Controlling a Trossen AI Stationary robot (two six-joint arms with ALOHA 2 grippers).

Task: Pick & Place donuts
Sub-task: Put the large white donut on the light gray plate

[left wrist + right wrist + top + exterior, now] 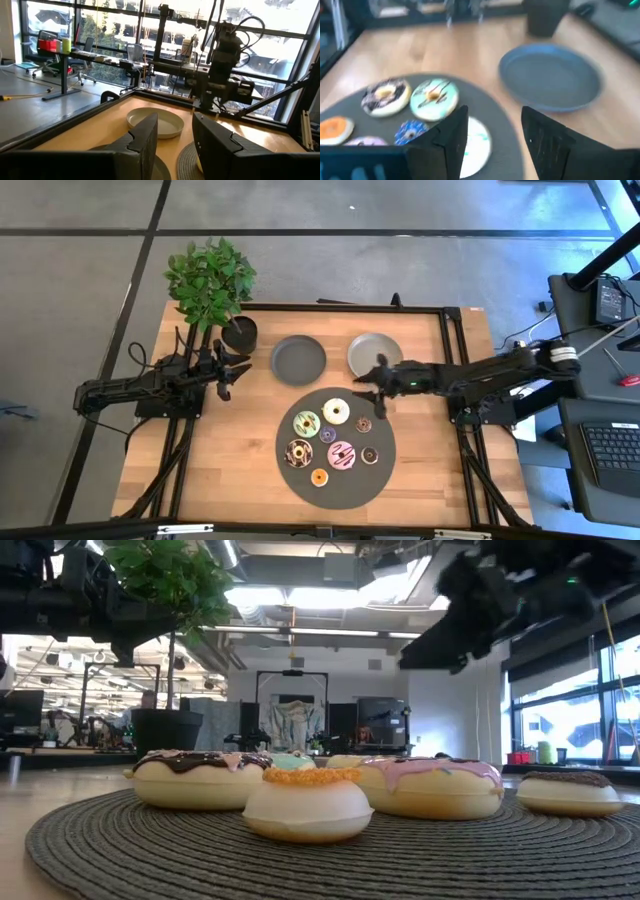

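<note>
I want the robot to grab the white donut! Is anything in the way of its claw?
Nothing visible blocks it. The right gripper hangs open, just above the mat's far edge, with the white donut right beside it. Other donuts lie farther off.

Eight iced donuts (336,434) flat on dark mat (385,470)

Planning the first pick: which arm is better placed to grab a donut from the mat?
Right. The right gripper hangs open at the mat's far edge, beside the white donut. The left gripper sits by the plant pot, well away from the mat.
</note>
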